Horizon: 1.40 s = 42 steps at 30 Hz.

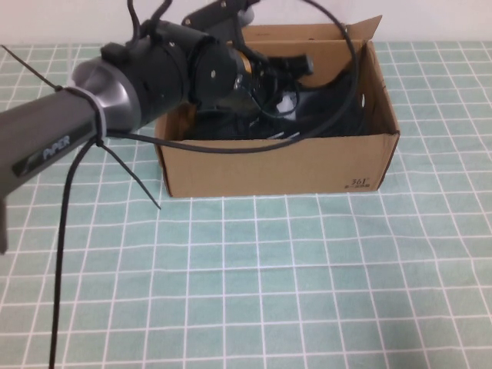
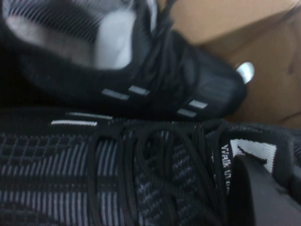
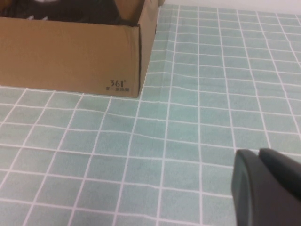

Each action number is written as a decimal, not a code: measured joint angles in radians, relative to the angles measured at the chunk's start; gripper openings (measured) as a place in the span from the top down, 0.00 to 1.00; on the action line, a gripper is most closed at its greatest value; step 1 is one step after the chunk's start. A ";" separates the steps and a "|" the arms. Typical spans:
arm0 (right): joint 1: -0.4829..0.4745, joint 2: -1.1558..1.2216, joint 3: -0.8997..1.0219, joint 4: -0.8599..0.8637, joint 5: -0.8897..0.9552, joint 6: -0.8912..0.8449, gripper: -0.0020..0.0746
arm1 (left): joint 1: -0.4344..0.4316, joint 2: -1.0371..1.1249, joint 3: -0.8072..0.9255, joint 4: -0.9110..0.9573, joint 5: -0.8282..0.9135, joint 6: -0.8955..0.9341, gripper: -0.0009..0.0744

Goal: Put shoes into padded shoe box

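The padded shoe box (image 1: 277, 165) is plain brown cardboard with a "361" mark on its front right corner; it also shows in the right wrist view (image 3: 70, 56). Both black shoes (image 1: 338, 108) lie inside it. My left arm reaches down into the box. In the left wrist view my left gripper (image 2: 249, 162) is pressed against the tongue of the near shoe (image 2: 94, 174) and seems shut on it. The other shoe (image 2: 155, 89), with white dashes and white stuffing, lies beside it against the box wall. My right gripper (image 3: 256, 153) is shut and empty, above the cloth to the right of the box.
A green cloth with a white grid (image 1: 307, 277) covers the table. My left arm and its black cables (image 1: 138, 77) hang over the box's left half and hide part of the inside. The box's back flaps (image 1: 307, 32) stand upright.
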 joint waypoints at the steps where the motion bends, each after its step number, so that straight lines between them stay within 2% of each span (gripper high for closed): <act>1: 0.000 0.000 0.000 0.000 0.000 0.002 0.98 | 0.000 0.005 0.000 0.000 0.006 0.002 0.99; 7: 0.000 0.000 0.000 0.000 0.000 0.002 0.98 | 0.000 0.028 0.000 0.000 0.016 0.006 0.98; 9: 0.000 0.000 0.000 0.000 0.000 0.002 0.98 | 0.000 0.028 0.000 0.000 0.008 0.006 0.95; 11: 0.000 0.000 0.000 0.000 0.000 0.002 0.98 | 0.000 0.028 0.000 -0.002 -0.007 0.006 0.87; 14: 0.000 0.000 0.000 0.000 0.000 0.002 0.98 | 0.000 0.026 -0.001 -0.013 -0.021 0.006 0.66; 17: 0.000 0.000 0.000 0.000 0.000 0.002 0.98 | 0.000 0.016 -0.001 -0.022 -0.023 0.006 0.49; 22: 0.000 0.000 0.000 0.000 0.000 0.002 0.98 | 0.000 -0.045 -0.001 -0.027 -0.014 0.117 0.43; 24: 0.000 0.000 0.000 0.002 0.000 0.002 0.98 | 0.000 -0.087 -0.001 -0.027 -0.003 0.190 0.47; 25: 0.000 0.000 0.000 0.010 -0.002 0.002 0.98 | 0.000 -0.114 -0.001 -0.025 0.009 0.236 0.53; 28: 0.000 0.000 0.000 0.048 -0.004 0.002 0.98 | 0.002 -0.194 -0.001 0.020 0.070 0.353 0.79; 29: 0.000 0.000 0.000 0.064 -0.004 0.002 0.98 | 0.002 -0.222 -0.001 0.051 0.095 0.374 0.86; 31: 0.000 0.000 0.010 0.074 -0.011 0.002 0.98 | 0.004 -0.271 -0.001 0.124 0.146 0.394 0.93; 36: 0.000 0.000 0.069 0.046 -0.110 -0.003 0.98 | 0.012 -0.406 0.006 0.250 0.301 0.463 0.98; 42: 0.000 0.000 0.081 0.049 -0.127 -0.003 0.98 | 0.012 -0.659 0.182 0.190 0.308 0.579 0.98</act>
